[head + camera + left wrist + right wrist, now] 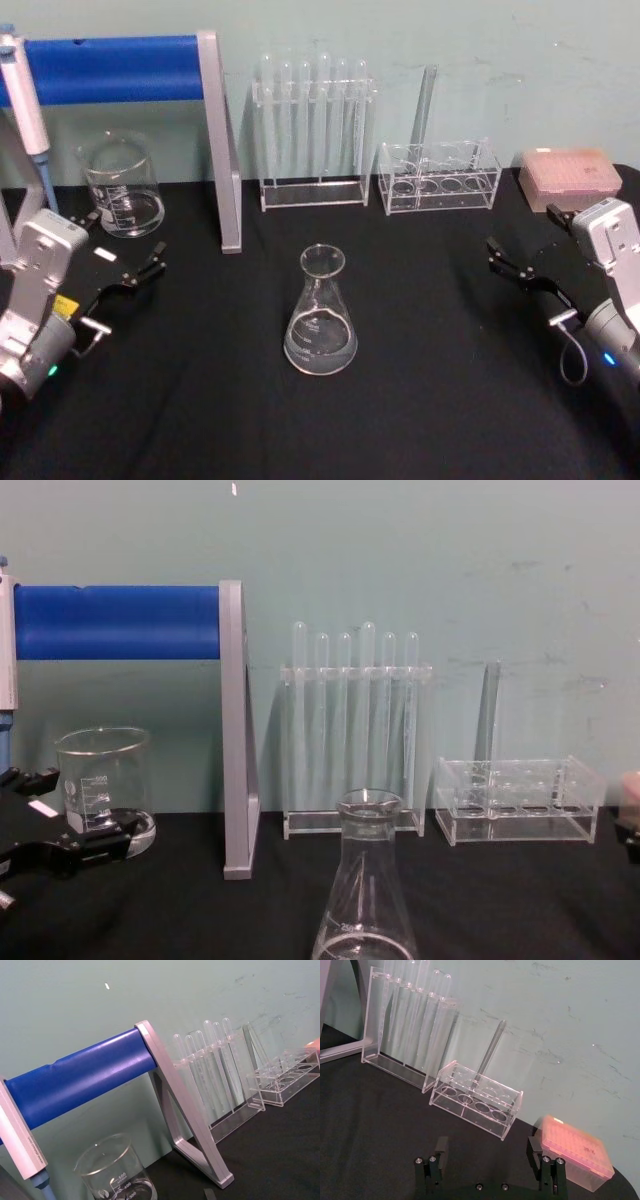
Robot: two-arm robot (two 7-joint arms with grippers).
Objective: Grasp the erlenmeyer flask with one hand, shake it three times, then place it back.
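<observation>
From the head camera I see the flask (321, 312) standing upright on the black table (430, 400), about in the middle and well in front of the racks, with nothing touching it. My left gripper (140, 265) sits low at the left edge, its arm angled in towards the centre and its 2 fingers spread, just in front of the beaker (122, 187). My right gripper (505, 258) mirrors it at the right edge, pointing inward with its fingers apart, near the pink box (570, 177). Both are well apart from the flask. Behind stand a stand with a blue bar (110, 68), a tall rack of test tubes (312, 130) and a low clear rack (440, 178). The left wrist camera looks past the blue bar (80, 1077) and its grey leg to the beaker (117, 1170), the test tubes (210, 1070) and the low rack (285, 1077). The right wrist camera shows the right gripper (487, 1150) with its 2 black fingers (440, 1147) held wide apart over bare table, facing the low rack (477, 1100), which holds 1 glass rod (490, 1050); the pink box (575, 1152) lies just beside 1 finger. From the chest camera the flask (362, 890) stands front and centre, and the left gripper (95, 805) reaches in from the left edge, fingers spread, in front of the beaker (103, 780).
</observation>
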